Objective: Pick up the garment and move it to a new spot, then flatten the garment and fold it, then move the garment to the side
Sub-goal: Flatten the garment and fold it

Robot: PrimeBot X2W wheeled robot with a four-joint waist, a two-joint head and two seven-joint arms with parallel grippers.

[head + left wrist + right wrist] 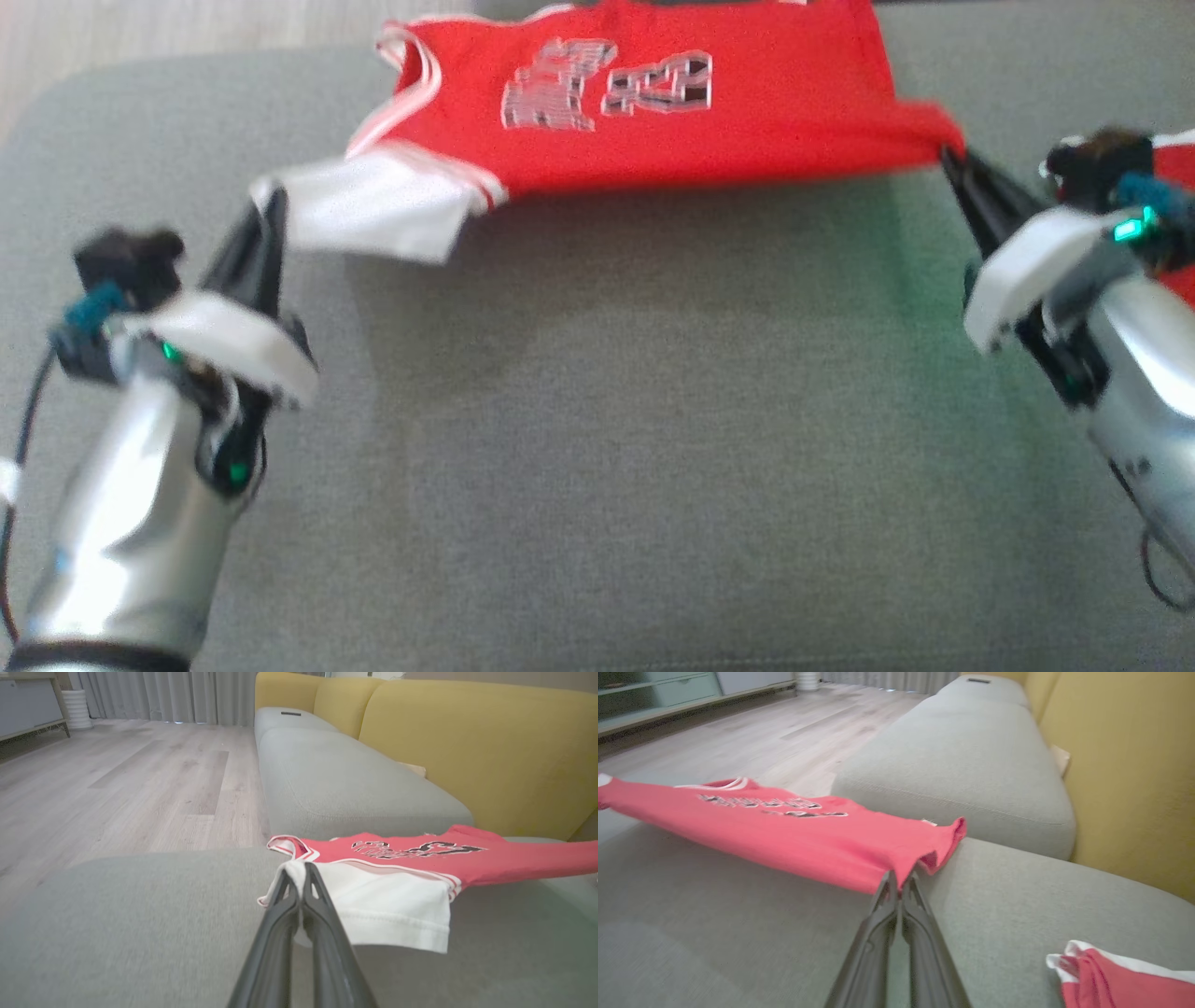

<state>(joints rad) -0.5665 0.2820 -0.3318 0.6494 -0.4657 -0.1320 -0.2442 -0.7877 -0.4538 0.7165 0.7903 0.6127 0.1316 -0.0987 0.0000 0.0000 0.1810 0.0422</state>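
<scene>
The garment (653, 103) hangs stretched just above the grey sofa cushion (607, 420), printed side up. The left gripper (266, 210) has its fingers (275, 942) clamped shut on the white sleeve corner. The right gripper (952, 159) has its fingers (873, 942) pinched shut on the red hem corner. The step in hand looks like laying the garment out flat. To do that well, both grippers should come down level and together, with the near edge taut enough that it lands without a sag or a tuck. The white sleeve droops and may fold under, so the left side needs watching. The garment's long axis runs across the robot's front from gripper to gripper, with the neck end towards the left and the hem towards the right. A second red garment (1111, 980) lies near the right arm and should be kept clear.
</scene>
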